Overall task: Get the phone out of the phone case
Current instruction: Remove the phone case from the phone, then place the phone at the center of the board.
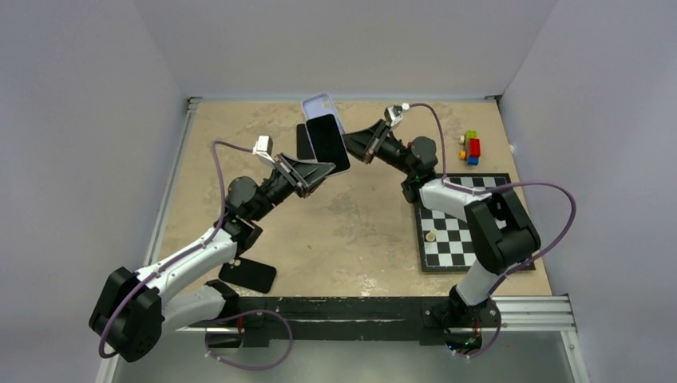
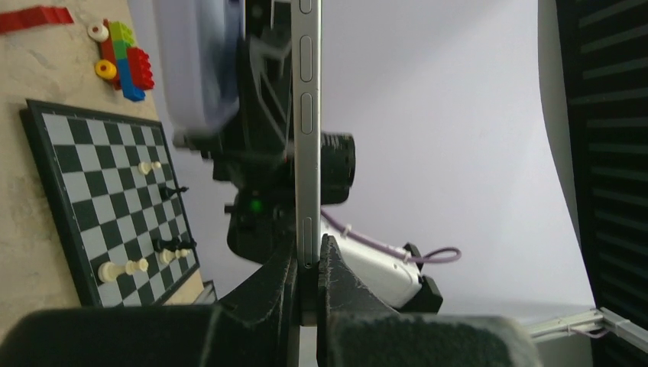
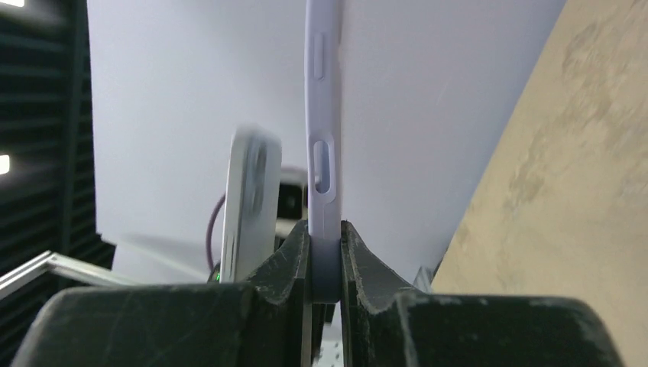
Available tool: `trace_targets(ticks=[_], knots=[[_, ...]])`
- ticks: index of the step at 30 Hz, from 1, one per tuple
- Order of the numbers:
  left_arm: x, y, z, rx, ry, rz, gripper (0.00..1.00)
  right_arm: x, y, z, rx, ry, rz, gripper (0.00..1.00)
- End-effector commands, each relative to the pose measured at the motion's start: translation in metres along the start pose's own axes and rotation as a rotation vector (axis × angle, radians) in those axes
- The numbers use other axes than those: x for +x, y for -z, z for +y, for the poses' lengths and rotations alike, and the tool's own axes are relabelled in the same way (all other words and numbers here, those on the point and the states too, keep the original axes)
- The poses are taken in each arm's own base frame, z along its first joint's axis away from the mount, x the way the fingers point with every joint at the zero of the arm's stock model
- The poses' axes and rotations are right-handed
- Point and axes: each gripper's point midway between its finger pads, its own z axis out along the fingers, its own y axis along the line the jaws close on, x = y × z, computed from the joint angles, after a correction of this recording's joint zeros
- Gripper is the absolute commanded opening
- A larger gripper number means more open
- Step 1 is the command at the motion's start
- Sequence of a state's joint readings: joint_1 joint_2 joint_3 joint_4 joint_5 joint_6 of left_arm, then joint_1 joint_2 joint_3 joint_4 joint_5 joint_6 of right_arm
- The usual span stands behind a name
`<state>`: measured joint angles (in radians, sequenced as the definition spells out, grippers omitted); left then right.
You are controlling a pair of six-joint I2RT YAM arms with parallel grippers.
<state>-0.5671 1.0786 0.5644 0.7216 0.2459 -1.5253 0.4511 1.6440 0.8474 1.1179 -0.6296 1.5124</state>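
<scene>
Lying flat on the tan table (image 1: pixel 359 231) beside the left forearm is a dark rectangular slab (image 1: pixel 247 274); whether it is a phone or a cover cannot be told. Farther right, the left gripper (image 1: pixel 319 170) is clamped on the lower edge of the phone (image 1: pixel 329 142), lifted off the table with its black screen facing up toward the overhead camera. In the left wrist view the phone (image 2: pixel 308 115) stands edge-on, several side buttons showing on its silver frame, its lower end squeezed between both fingers (image 2: pixel 279 283).

Just behind the phone's top, and apart from it, the lavender phone case (image 1: pixel 322 108) is held in the air by the right gripper (image 1: pixel 351 148). The right wrist view shows the case (image 3: pixel 321 115) edge-on, pinched between both fingers (image 3: pixel 294 252), with the phone (image 3: pixel 251 206) out of it to the left.

Right of the arms lies a chessboard (image 1: pixel 463 227) carrying a pale piece (image 1: pixel 430 236), and beyond it a small stack of green, red and blue bricks (image 1: pixel 472 148). No writing is readable anywhere.
</scene>
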Motion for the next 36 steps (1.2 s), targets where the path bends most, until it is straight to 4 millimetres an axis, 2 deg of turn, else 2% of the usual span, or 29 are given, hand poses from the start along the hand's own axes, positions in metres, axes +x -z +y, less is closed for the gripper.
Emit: trace_targets(ticks=[1,5,9,11,14,17,19,20,22,25,28,31,33,36], knots=[[0.024,0.004,-0.036,0.141,-0.024,0.090,0.00,-0.065,-0.028,0.025,-0.060,0.045,-0.184,0.00],[0.023,0.007,-0.039,0.149,-0.029,0.081,0.00,-0.075,-0.040,0.022,-0.065,0.047,-0.184,0.00],[0.022,0.011,-0.036,0.131,-0.061,0.072,0.00,-0.083,-0.029,-0.005,0.016,0.074,-0.199,0.00],[0.021,0.012,-0.029,0.102,-0.083,0.072,0.00,-0.082,-0.017,-0.023,0.090,0.108,-0.191,0.00],[0.018,0.013,-0.007,0.002,-0.134,0.088,0.00,-0.076,0.010,-0.066,0.295,0.199,-0.155,0.00],[0.011,0.015,0.025,-0.176,-0.281,0.106,0.00,-0.075,0.052,-0.093,0.565,0.392,-0.143,0.00],[0.002,0.021,0.053,-0.325,-0.396,0.125,0.00,-0.078,0.079,-0.086,0.681,0.524,-0.150,0.00],[-0.003,0.023,0.064,-0.389,-0.448,0.127,0.00,-0.080,0.093,-0.075,0.732,0.591,-0.160,0.00],[-0.014,0.034,0.093,-0.546,-0.530,0.141,0.00,-0.081,0.116,-0.048,0.796,0.714,-0.173,0.00],[-0.035,0.040,0.115,-0.674,-0.639,0.107,0.00,-0.077,0.141,0.002,0.805,0.847,-0.211,0.00],[-0.059,0.040,0.138,-0.765,-0.677,0.087,0.00,-0.070,0.158,0.038,0.791,0.903,-0.259,0.00],[-0.083,0.033,0.163,-0.801,-0.580,0.115,0.00,-0.057,0.162,0.056,0.743,0.906,-0.250,0.00],[-0.098,0.029,0.177,-0.814,-0.528,0.128,0.00,-0.049,0.161,0.056,0.712,0.893,-0.230,0.00],[-0.133,0.027,0.189,-0.863,-0.530,0.080,0.00,-0.040,0.159,0.054,0.679,0.865,-0.210,0.00]])
